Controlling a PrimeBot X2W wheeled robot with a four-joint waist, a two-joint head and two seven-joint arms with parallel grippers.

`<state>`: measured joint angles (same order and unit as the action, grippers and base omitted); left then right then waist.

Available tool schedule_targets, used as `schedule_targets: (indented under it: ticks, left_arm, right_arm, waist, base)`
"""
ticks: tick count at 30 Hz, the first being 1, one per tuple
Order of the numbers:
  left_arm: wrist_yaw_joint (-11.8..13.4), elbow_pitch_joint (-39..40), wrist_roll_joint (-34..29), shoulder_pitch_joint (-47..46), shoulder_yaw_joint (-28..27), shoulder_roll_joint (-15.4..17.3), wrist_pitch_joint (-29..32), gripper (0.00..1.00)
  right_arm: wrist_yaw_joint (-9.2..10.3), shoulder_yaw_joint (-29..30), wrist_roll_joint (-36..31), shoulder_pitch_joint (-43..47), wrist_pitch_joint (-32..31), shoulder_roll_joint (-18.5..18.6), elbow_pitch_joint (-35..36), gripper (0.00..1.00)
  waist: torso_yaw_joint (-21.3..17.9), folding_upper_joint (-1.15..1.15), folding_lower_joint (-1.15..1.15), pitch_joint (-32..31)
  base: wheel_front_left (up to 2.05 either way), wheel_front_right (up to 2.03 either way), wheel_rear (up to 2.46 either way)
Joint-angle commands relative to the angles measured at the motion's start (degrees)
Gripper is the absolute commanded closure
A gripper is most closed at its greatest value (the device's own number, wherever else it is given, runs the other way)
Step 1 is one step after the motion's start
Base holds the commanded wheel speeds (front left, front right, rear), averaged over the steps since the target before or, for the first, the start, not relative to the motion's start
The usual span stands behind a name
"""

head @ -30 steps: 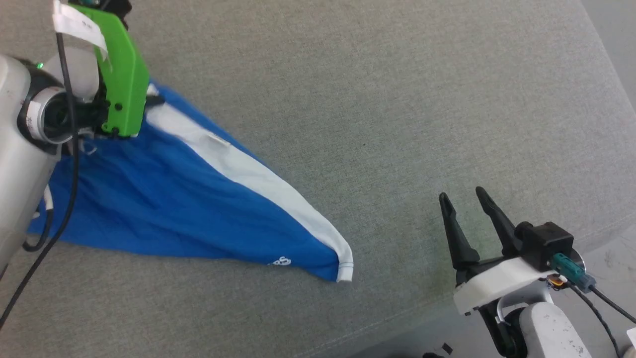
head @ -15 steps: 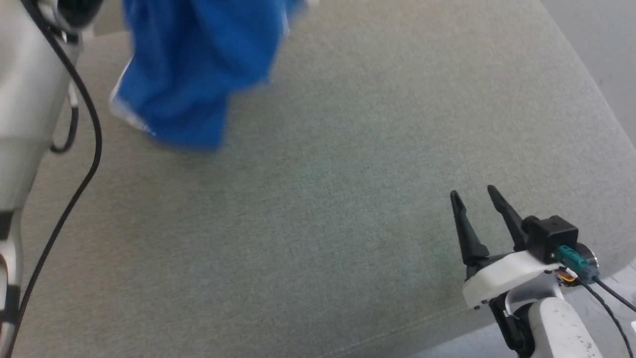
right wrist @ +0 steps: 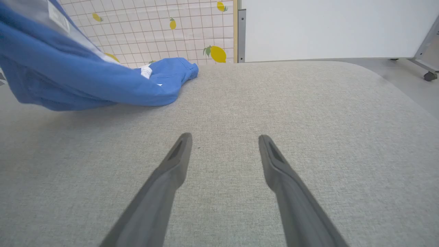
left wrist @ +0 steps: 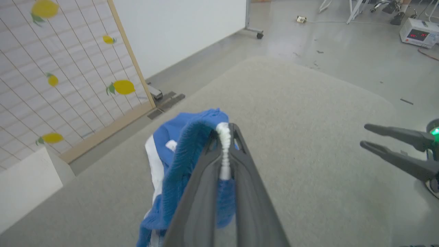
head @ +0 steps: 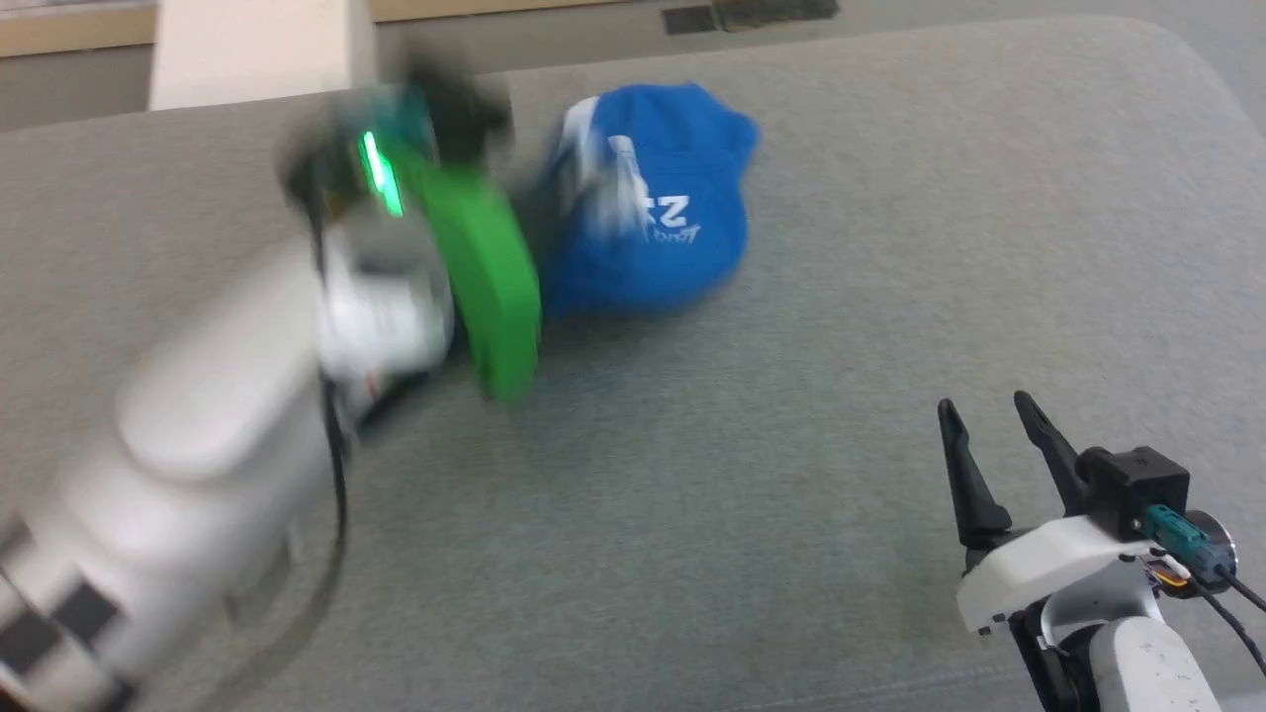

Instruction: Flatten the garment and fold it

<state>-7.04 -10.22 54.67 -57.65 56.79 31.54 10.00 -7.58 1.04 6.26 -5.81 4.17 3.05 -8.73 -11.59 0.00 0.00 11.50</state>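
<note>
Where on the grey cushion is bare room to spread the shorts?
Free: the middle of the grey cushion, between the shorts and the right end effector. Crowded: the back, just left of the middle, around the left end effector gripping the shorts.

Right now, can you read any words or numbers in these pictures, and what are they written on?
"24", probably, in big white digits on the blue garment; blurred, so I am not sure.
Small lettering under that number: too blurred to read.
Small white label on the garment: too small to read.
Red digits on the white box on the floor: too small to read.
</note>
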Motion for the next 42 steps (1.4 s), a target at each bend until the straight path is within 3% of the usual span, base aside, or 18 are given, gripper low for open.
schedule_targets:
  ticks: [1, 5, 10, 11, 12, 21, 22, 25, 29, 32, 35, 38, 42]
  left_arm:
    - [0.26, 0.92, 0.81, 4.94, 1.53, 0.33, -0.93, 1.0]
    - [1.96, 3.92, 0.64, 16.68, 7.38, 0.25, -2.3, 1.0]
    - [2.92, 4.08, -1.76, 24.37, 13.12, -0.15, -2.18, 1.0]
    - [3.02, 3.58, -2.25, 25.41, 13.71, -0.2, -2.02, 0.7]
    - [3.38, 3.1, -2.81, 26.01, 13.98, -0.22, -2.15, 0.0]
    - [8.69, 0.91, -3.15, 28.7, 10.8, 1.04, -7.25, 0.0]
    - [11.13, 2.75, -2.1, 28.82, 7.92, 2.35, -9.42, 0.0]
    - [13.72, 4.92, -0.87, 29.26, 5.2, 3.94, -10.96, 0.0]
    - [19.56, 6.78, -0.22, 30.23, -0.21, 5.81, -16.34, 0.0]
    - [25.21, 6.23, -3.59, 31.07, -2.82, 7.32, -21.57, 0.0]
    - [30.29, 6.15, -5.84, 33.22, -5.7, 6.81, -24.15, 0.0]
    - [33.65, 6.68, -9.22, 35.8, -7.63, 5.51, -24.86, 0.0]
    - [34.58, 8.62, -14.44, 38.08, -9.18, 3.44, -24.97, 0.0]
  right_arm:
    - [0.09, 0.34, -0.6, 0.8, -0.37, -0.17, 0.59, 0.0]
    - [0.09, 0.88, -1.14, 1.32, -1.44, -0.17, 1.65, 0.0]
    - [0.09, 1.3, -1.6, 1.84, -2.52, -0.17, 2.55, 0.0]
    - [0.09, 1.24, -1.61, 1.86, -2.74, -0.17, 2.64, 0.0]
    - [0.09, 1.16, -1.59, 1.91, -2.9, -0.17, 2.73, 0.0]
    - [0.09, 1.59, -1.31, 3.8, -4.18, -0.17, 3.41, 0.0]
    - [0.09, 2.29, -1.54, 4.63, -4.71, -0.17, 3.86, 0.0]
    - [0.09, 2.73, -1.71, 5.47, -5.31, -0.16, 4.4, 0.0]
    - [0.09, 3.0, -0.61, 6.1, -6.84, 0.49, 5.25, 0.0]
    - [0.09, 2.49, 0.95, 5.63, -8.78, 2.0, 6.2, 0.0]
    - [0.09, 1.75, 2.82, 4.76, -11.97, 4.21, 6.97, 0.0]
    - [0.09, 1.49, 5.59, 3.01, -15.99, 6.38, 7.32, 0.0]
    - [0.09, 0.27, 9.71, -1.07, -22.33, 10.34, 7.41, 0.0]
  waist:
    - [3.73, 0.0, 0.0, -1.68]
    - [5.51, 0.0, 0.0, -2.03]
    - [6.94, 0.0, 0.0, -2.63]
    - [7.07, 0.0, 0.0, -2.81]
    - [7.18, 0.0, 0.0, -3.01]
    - [9.29, 0.0, 0.0, -6.16]
    - [10.65, 0.0, 0.0, -7.56]
    - [12.12, 0.0, 0.0, -8.77]
    - [14.35, 0.0, 0.0, -9.73]
    - [16.21, 0.0, 0.0, -9.79]
    - [18.61, 0.0, 0.0, -9.02]
    - [20.99, 0.0, 0.0, -7.71]
    - [23.7, 0.0, 0.0, -5.06]
  base:
    - [0.0, 0.0, 0.0]
    - [0.0, 0.0, 0.0]
    - [0.0, 0.0, 0.0]
    - [0.0, 0.0, 0.0]
    - [0.0, 0.0, 0.0]
    - [0.0, 0.0, 0.0]
    - [0.0, 0.0, 0.0]
    - [0.0, 0.0, 0.0]
    - [0.0, 0.0, 0.0]
    - [0.0, 0.0, 0.0]
    - [0.0, 0.0, 0.0]
    - [0.0, 0.0, 0.0]
    - [0.0, 0.0, 0.0]
